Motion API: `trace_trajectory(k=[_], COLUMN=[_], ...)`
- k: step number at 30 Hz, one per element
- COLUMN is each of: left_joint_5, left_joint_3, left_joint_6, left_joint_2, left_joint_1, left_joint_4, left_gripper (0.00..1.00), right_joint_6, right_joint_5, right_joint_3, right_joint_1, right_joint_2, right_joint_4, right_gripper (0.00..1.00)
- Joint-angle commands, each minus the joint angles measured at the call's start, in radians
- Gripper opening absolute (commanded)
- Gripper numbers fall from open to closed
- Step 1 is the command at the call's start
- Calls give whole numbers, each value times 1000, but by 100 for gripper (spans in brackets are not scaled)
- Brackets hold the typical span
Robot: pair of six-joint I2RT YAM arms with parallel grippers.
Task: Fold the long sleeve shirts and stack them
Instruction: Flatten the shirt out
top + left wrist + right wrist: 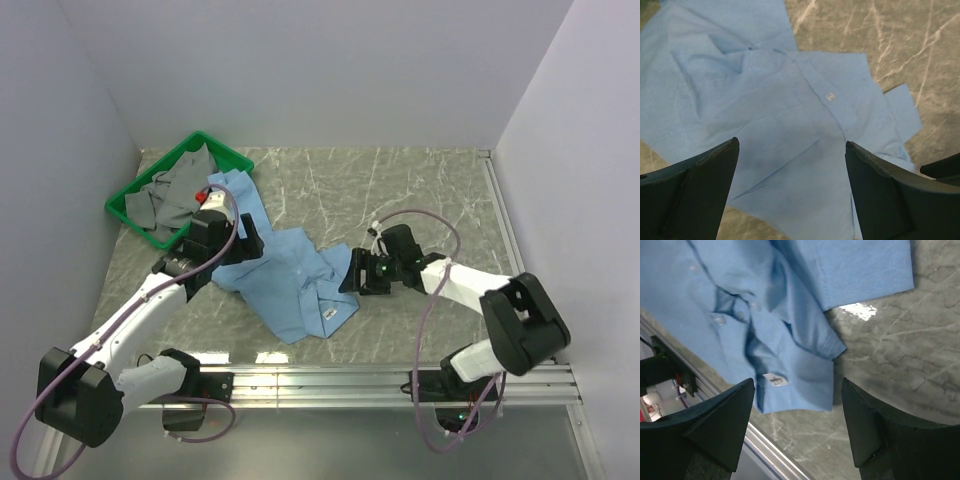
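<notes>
A light blue long sleeve shirt (290, 280) lies crumpled on the marble table, its collar end toward the front rail. My left gripper (240, 240) is open above the shirt's left part; in the left wrist view the cloth (790, 125) with a small white button (829, 96) lies between the spread fingers (695, 195). My right gripper (350, 275) is open at the shirt's right edge; in the right wrist view the collar with its white label (774, 380) lies just beyond the fingers (875, 430). Neither gripper holds anything.
A green basket (135, 195) at the back left holds grey clothing (175, 195). The metal rail (400, 378) runs along the table's front edge. White walls close in the left, back and right sides.
</notes>
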State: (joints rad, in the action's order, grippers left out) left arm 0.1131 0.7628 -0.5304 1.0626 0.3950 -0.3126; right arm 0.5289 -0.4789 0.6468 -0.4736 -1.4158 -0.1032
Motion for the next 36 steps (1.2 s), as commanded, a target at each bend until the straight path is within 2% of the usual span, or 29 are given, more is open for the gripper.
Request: trace_trajectory(k=[1,6,9,12,13,15,18,20,23,25,27,30,33,36], left_joint_5=[25,39,30,30,33,39,46,51,53,51,50,46,34,39], left_joint_3=[-19,-14,-16,-16,-17,-20,-29,-30,-40,-46,-51,-54,-17,27], left_joint_6=[26,20,14,12,12,9,1,-3,-16,-22,-26,-37,-52,-68], left_joint_2=[-7,5,4,-1,-1,-15,-36,-55,-82,-96,-113,-130,-135,-151], left_joint_1=[-8,-16,-30,-47,-51,-61,-74,-85,-102,-111,-123,-131,-131,-133], left_joint_4=[41,27,33,33,33,35,44,47,55,63,73,83,55,24], left_gripper=[93,93,93,93,93,93,93,93,93,92,92,92,92,92], right_joint_6=[10,-1,-12,-44,-67,-151,-252,-292,-361,-395,-469,-570,-658,-644], right_joint_5=[-29,-44,-59,-50,-21,119,327,448,775,845,843,763,613,485], right_joint_3=[22,56,73,88,115,164,356,453,666,822,952,1059,1041,981], right_joint_1=[-5,-31,-39,-40,-39,-36,-7,26,46,46,43,15,-70,-172], right_joint_2=[-58,-136,-170,-181,-175,-141,-74,-32,-6,5,24,61,133,184], right_joint_4=[86,85,88,79,29,-50,-244,-315,-426,-463,-466,-492,-489,-521], right_gripper=[77,69,56,30,12,0,0,0,0,0,0,0,0,0])
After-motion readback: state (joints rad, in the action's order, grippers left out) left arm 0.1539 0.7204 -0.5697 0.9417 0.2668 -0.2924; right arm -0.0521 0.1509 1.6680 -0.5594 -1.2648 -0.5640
